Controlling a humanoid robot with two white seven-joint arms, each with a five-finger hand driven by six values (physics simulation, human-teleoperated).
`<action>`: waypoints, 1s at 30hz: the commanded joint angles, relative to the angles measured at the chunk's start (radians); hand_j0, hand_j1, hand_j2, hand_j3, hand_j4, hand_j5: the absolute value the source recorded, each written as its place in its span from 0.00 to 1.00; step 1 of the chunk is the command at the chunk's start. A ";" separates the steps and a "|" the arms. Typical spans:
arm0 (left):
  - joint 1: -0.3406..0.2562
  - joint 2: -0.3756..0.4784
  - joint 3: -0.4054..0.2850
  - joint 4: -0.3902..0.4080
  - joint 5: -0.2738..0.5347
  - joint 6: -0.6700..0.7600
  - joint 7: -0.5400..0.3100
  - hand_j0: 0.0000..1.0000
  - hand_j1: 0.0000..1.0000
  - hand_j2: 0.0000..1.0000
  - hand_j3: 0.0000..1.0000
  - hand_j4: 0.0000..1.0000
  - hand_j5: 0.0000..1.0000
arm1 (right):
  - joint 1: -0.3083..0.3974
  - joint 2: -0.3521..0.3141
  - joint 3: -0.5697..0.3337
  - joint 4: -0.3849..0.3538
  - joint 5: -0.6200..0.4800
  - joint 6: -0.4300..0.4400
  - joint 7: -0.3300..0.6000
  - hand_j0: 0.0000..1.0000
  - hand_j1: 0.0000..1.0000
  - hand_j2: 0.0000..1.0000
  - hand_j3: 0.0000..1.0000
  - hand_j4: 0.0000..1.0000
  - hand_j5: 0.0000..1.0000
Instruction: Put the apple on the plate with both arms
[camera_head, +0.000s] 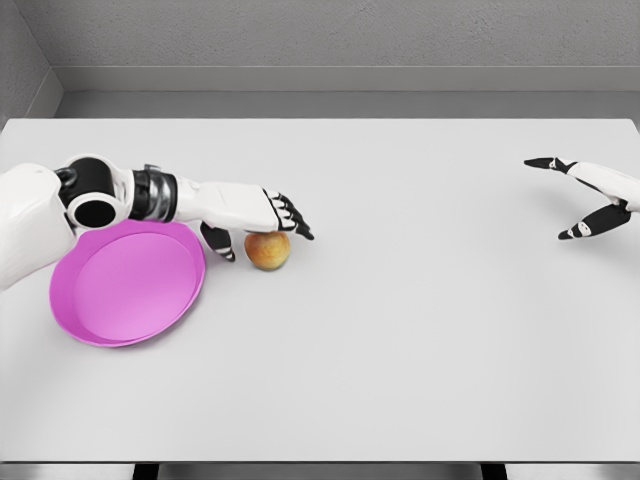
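The right hand (590, 195) is cut off at the frame's right edge, w/ part of the hand and the fingers seen, spread and holding nothing. The apple's (268, 250) top is partly covered by the left hand (262, 218), which is stretched flat over it, fingers extended, thumb down beside it; grasp not closed. The apple is seen on the table (420, 330), just right of the pink plate (128, 284).

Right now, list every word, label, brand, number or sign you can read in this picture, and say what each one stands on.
None: no readable text anywhere in the head view.
The apple, the pink plate, the white table, the left hand and the right hand all show plain, unmarked surfaces.
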 joint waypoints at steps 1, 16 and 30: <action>0.000 -0.001 -0.006 0.000 0.005 0.002 0.000 1.00 1.00 1.00 1.00 1.00 1.00 | 0.000 -0.001 -0.001 -0.001 -0.007 0.003 0.000 1.00 1.00 1.00 1.00 1.00 1.00; 0.003 -0.001 -0.007 0.000 0.005 0.002 -0.015 0.74 0.74 0.74 0.74 0.74 0.74 | 0.003 0.000 -0.001 0.000 -0.007 0.003 0.000 1.00 1.00 1.00 1.00 1.00 1.00; 0.000 0.007 -0.013 -0.005 0.001 0.002 -0.016 0.46 0.46 0.46 0.46 0.46 0.46 | 0.002 0.000 -0.001 0.000 -0.001 0.003 0.000 1.00 1.00 1.00 1.00 1.00 1.00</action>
